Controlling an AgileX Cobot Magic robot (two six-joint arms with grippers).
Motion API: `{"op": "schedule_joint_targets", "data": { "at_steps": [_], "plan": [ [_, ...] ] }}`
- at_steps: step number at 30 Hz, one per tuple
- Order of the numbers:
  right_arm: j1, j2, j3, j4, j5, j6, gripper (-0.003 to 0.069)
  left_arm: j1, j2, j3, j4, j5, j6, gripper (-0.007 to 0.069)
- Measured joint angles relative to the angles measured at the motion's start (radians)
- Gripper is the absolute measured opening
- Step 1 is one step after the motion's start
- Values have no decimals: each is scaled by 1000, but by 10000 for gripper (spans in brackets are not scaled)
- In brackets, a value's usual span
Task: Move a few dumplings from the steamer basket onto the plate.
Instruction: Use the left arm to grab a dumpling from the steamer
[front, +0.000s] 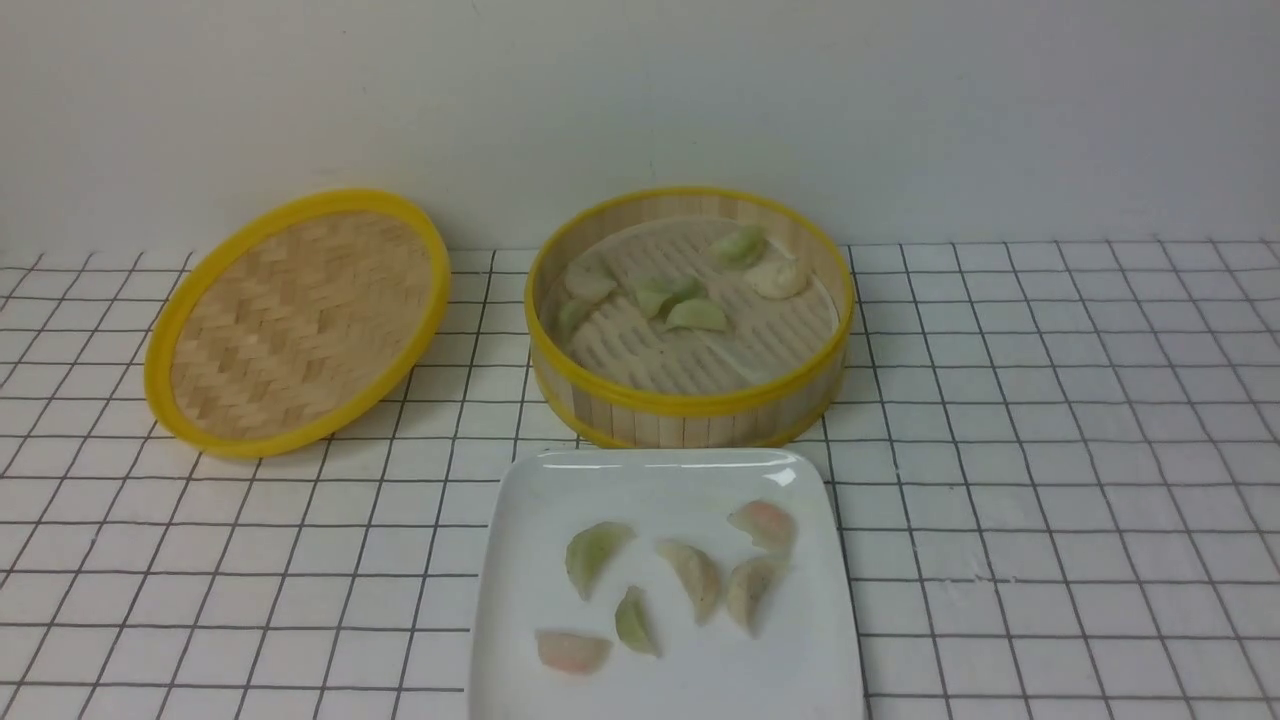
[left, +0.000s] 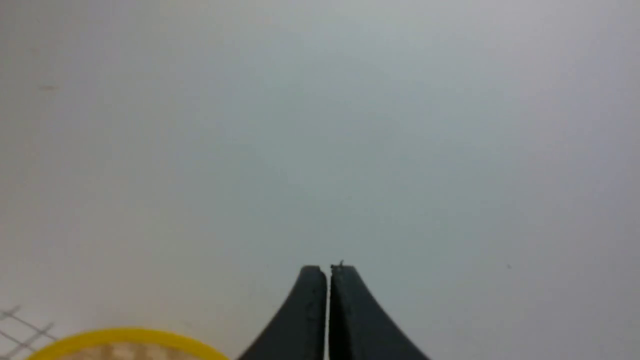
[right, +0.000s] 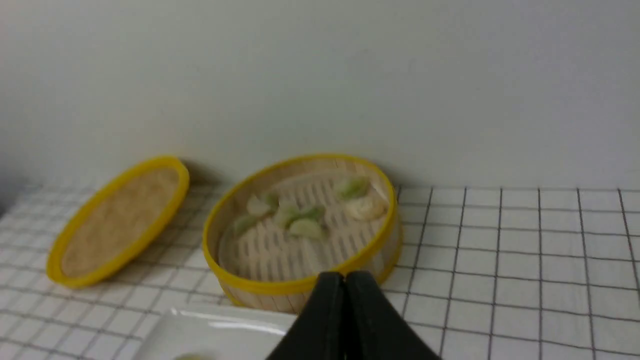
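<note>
The round bamboo steamer basket (front: 690, 405) (right: 260, 287) stands at the table's back middle with several pale green and whitish dumplings (front: 697, 315) (right: 306, 227) on its slatted floor. In front of it the white plate (front: 650, 480) (right: 210, 330) carries several dumplings (front: 694, 575), green, whitish and pinkish. Neither arm shows in the front view. My left gripper (left: 328, 270) is shut and empty, facing the bare wall. My right gripper (right: 344, 276) is shut and empty too, raised near the plate's right side and pointing toward the basket.
The flat woven lid (front: 295, 320) (right: 117, 220) (left: 125, 335) with its yellow rim leans to the left of the basket. A white cloth with a dark grid (front: 1050, 450) covers the table, and a plain wall (front: 640, 100) stands close behind.
</note>
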Motion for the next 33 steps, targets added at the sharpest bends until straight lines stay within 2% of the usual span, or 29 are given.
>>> {"op": "schedule_joint_targets", "data": {
  "at_steps": [5,6,9,13,16,18,19,21,24,25,33],
  "plan": [
    [0,271,-221,-55,205,-12,-15,0,324,-366,63,537,33,-6],
    [0,289,-232,-57,220,-13,-15,0,375,-415,67,607,50,-6],
    [0,412,-283,-71,329,-13,-15,0,687,-681,69,929,198,-6],
    [0,463,-284,-78,388,-13,-15,-2,987,-888,40,1113,349,-6],
    [0,467,-286,-82,409,-14,-15,-45,1204,-1064,27,1224,404,-6],
    [0,467,-291,-82,419,-16,-15,-115,1354,-1184,54,1269,422,-6],
    [0,467,-291,-82,419,-16,-15,-122,1366,-1208,62,1276,422,-6],
    [0,467,-291,-82,426,-16,-15,-202,1514,-1361,128,1318,421,-6],
    [0,467,-291,-82,432,-16,-15,-262,1644,-1509,191,1368,410,-6],
    [0,467,-291,-82,434,-16,-15,-297,1733,-1619,229,1388,403,-6],
    [0,467,-291,-86,434,-16,-15,-348,2064,-1996,283,1395,395,-6]
  ]
}}
